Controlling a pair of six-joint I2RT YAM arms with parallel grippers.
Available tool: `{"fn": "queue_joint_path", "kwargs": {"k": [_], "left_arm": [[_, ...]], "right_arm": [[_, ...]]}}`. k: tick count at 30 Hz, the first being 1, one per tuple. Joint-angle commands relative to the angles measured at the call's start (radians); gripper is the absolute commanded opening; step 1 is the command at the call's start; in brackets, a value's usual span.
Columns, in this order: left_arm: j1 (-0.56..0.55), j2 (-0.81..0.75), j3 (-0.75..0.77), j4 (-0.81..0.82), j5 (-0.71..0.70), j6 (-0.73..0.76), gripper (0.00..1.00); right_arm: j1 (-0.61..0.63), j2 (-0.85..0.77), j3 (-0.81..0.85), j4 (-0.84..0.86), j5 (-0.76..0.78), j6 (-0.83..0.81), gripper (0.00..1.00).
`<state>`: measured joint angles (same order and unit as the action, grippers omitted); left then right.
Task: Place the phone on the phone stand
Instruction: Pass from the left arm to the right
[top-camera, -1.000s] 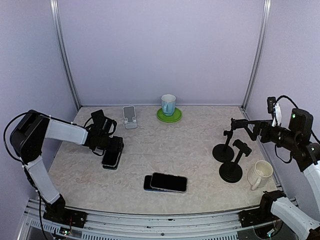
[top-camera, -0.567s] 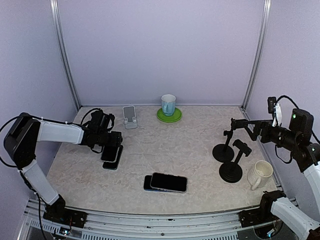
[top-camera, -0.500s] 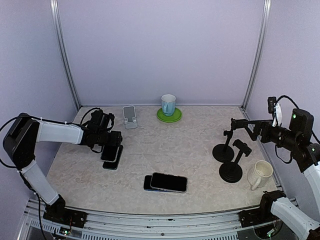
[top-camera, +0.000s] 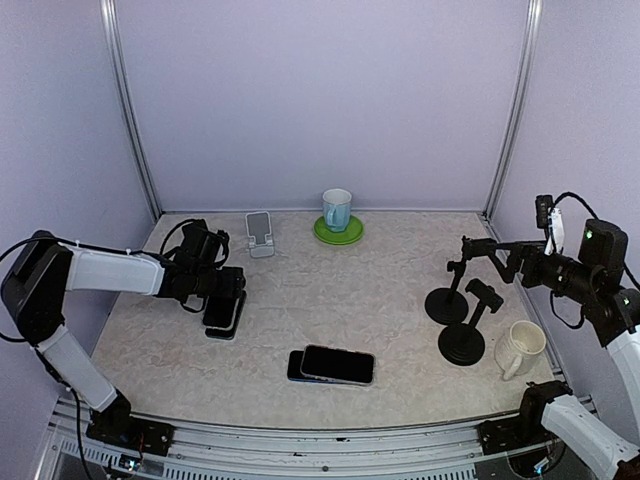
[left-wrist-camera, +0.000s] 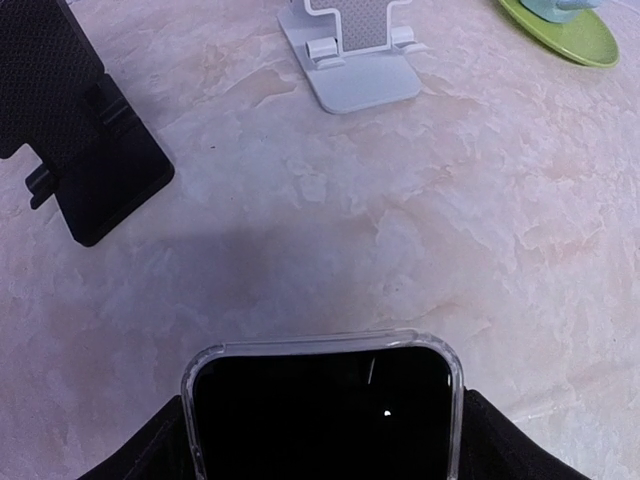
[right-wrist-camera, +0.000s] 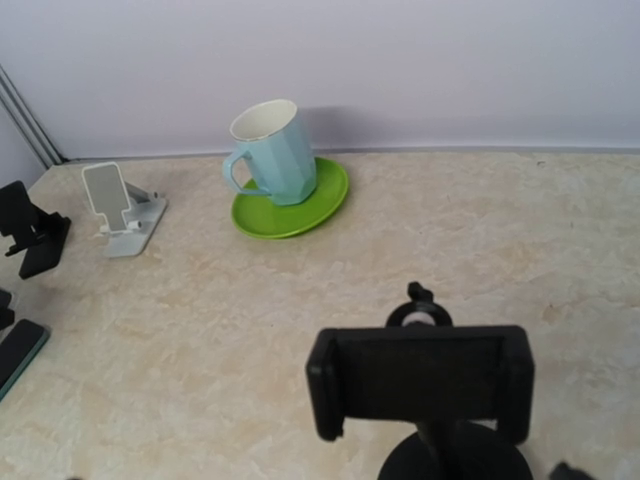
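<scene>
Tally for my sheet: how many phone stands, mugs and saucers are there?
Phone stands: 4 (white folding stand, black folding stand, rear black round-base clamp stand, front black round-base clamp stand)
Mugs: 2 (light blue mug, cream mug)
Saucers: 1 (green saucer)
Total: 7

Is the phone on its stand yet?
Not yet: the black stand and white stand are bare. The left gripper holds the phone off the table. Setting it on a stand remains.

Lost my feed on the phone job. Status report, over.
Left gripper jaws shut on clear-cased phone, not yet placed. Right gripper jaws open, by black clamp stand. White phone stand ahead, unoccupied, nothing between.
</scene>
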<state>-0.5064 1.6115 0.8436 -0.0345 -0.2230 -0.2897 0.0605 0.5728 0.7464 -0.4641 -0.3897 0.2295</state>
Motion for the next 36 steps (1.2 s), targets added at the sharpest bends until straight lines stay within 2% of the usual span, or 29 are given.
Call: {"fn": "queue_joint_path", "kwargs": {"k": [1, 24, 36], "left_arm": [[-0.022, -0.056, -0.003, 0.049, -0.034, -0.019, 0.66], [-0.052, -0.151, 0.028, 0.009, -0.167, -0.042, 0.67], [-0.049, -0.196, 0.082, 0.005, -0.286, -0.042, 0.67]], "right_arm": [[-0.01, -0.01, -0.009, 0.018, -0.019, 0.004, 1.0], [-0.005, -0.034, -0.028, 0.033, -0.074, 0.023, 1.0], [0.005, -0.074, -0.05, 0.038, -0.078, 0.028, 1.0]]}}
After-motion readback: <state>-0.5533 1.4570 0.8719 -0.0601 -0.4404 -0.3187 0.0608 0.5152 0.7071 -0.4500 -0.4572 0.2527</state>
